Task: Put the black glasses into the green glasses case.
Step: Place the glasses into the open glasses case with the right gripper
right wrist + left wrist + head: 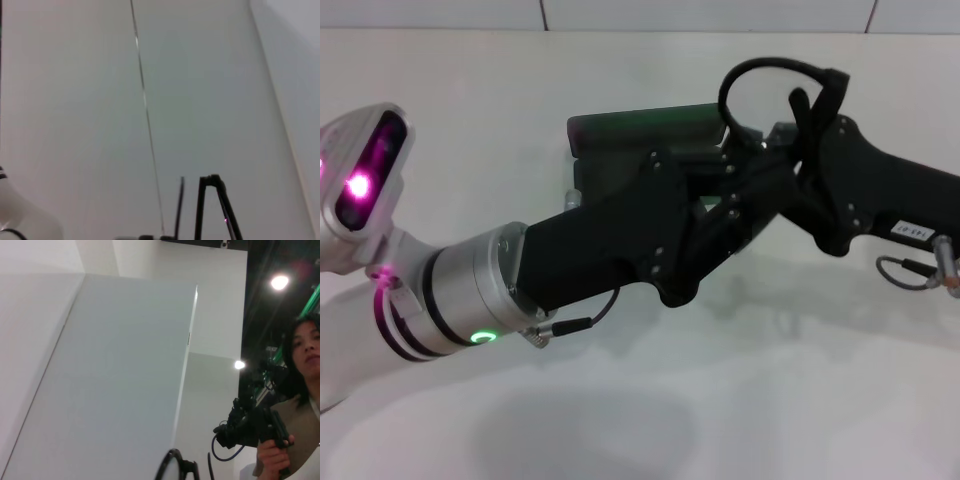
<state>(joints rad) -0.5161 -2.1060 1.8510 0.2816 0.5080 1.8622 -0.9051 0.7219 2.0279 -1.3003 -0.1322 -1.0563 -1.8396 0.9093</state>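
Black glasses (770, 85) up off the table, above the far right end of the green glasses case (640, 135); one oval lens rim stands clear above the grippers, a temple arm runs down toward the right gripper

Green glasses case lies on the white table (470, 140), near the far edge, long side across the view. Most of its near side hidden behind the left arm; whether the lid is up or down cannot be told

Left gripper (745, 185) reaches in from the lower left, across the front of the case, its tip meeting the right gripper under the glasses. Fingers buried in the dark overlap; nearly closed, but whether it touches the frame cannot be told

Right gripper (805, 120) comes in from the right edge, tip just under the lens rim. The frame's dark parts run together with its fingers; looks to be carrying the glasses, but the grip itself cannot be made out

Left wrist view: lens rim (167, 467) at the edge of the frame, white wall, a person (300, 405) holding a black handheld device (250, 425)

Right wrist view: thin dark temple arms (207, 207) against white wall
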